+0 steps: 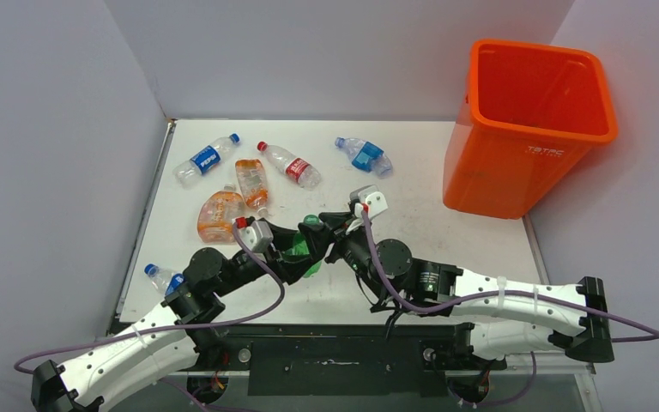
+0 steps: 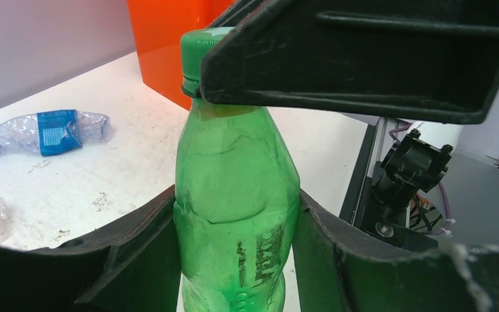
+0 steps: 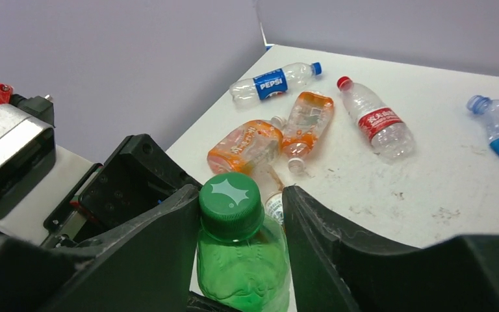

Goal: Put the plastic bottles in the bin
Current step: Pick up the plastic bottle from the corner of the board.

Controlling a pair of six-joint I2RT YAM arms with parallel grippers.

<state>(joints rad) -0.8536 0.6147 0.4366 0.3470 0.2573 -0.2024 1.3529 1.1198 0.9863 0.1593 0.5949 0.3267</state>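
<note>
Handover step. My left tool [image 2: 234, 218] pinches the green bottle [image 2: 234, 162] by its body. The right tool [image 3: 240, 195] straddles the cap [image 3: 229, 195]; I cannot tell whether it grips. Next: confirm right's hold, release left, carry to the bin [image 1: 498, 163].

We observe a white surface [image 1: 420, 172], scuffed with small dark marks near its middle. Plain pale grey-lilac walls [image 1: 326, 51] enclose it on the far side and on both flanks. A thin metal edge strip [image 1: 148, 215] runs along its left side.
</note>
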